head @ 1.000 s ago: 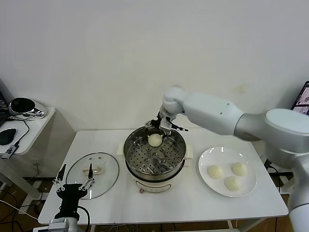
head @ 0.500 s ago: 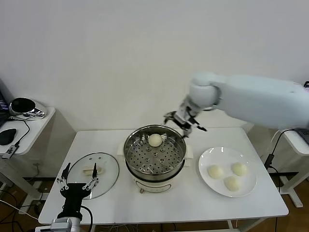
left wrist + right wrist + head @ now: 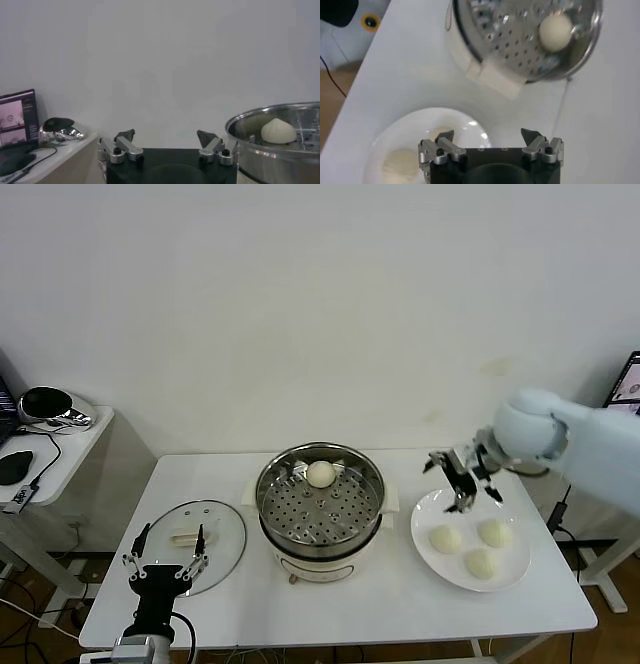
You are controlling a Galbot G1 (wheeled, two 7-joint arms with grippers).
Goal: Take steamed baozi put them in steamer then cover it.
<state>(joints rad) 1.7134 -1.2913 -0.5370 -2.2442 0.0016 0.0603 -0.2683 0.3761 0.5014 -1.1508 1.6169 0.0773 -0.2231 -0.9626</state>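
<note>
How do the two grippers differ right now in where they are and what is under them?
The right gripper hangs above the far rim of the white plate with three baozi; the left gripper hovers high at the table's near edge over the glass cover. The right arm is stretched out; the left sits close in. Both are open and empty.
</note>
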